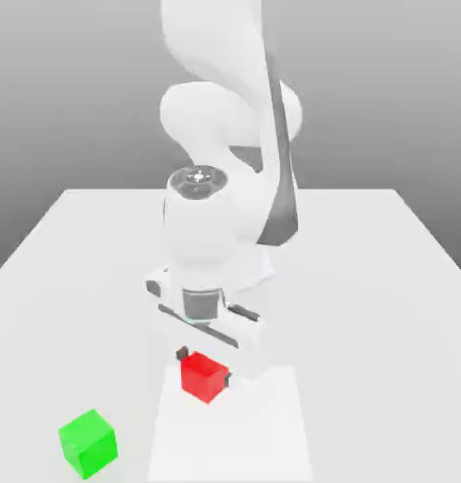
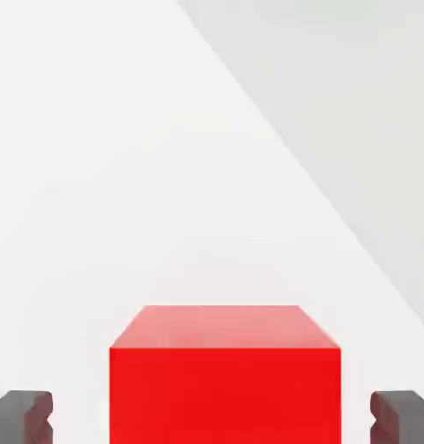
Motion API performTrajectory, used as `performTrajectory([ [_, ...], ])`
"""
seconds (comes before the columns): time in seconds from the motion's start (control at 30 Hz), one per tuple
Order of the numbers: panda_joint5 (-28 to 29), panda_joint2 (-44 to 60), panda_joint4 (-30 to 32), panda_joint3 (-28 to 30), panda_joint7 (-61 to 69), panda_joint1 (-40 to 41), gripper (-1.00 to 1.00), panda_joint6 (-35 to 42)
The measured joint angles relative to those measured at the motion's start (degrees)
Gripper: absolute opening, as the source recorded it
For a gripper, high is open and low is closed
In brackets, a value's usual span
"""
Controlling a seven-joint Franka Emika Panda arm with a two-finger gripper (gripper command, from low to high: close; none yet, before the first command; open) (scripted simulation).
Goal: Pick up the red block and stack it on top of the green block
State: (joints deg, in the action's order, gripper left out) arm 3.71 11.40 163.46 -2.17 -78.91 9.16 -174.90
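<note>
Exterior view: a small bright red cube with plain glossy faces, the red block, sat on the flat, matte white tabletop, resting inside a slightly brighter white rectangular patch toward the near edge. A matching bright green cube, the green block, stood well apart from it, nearer the camera and toward the exterior view's left, alone on the table. The smooth white rounded arm folded steeply down over the table, its hand pointing straight down, with a grey strip running along one side of the upper link. The two-finger gripper was lowered around the red block; one dark fingertip showed at the block's upper-left corner and another at its right side, each just beside a face. Hand view: the red block sat centred between two dark grey, notched fingertips, its top face a brighter red than its visible side. A clear strip of white table showed between each fingertip and the block's sides, so the jaws stood a little wider than the cube, bracketing it without touching. Beyond the block, the table surface divided along a diagonal line into a brighter and a greyer white area.
</note>
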Motion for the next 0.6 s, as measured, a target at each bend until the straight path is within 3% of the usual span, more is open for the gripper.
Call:
performTrajectory([
  [0.2,0.13,0.05,-0.01,0.00,-0.13,0.00,-1.00,-0.12],
  [0.4,-4.25,-7.47,0.86,-2.24,2.87,1.05,-1.00,6.23],
  [0.6,-4.87,-14.96,1.91,-1.84,3.43,0.70,-1.00,12.94],
])
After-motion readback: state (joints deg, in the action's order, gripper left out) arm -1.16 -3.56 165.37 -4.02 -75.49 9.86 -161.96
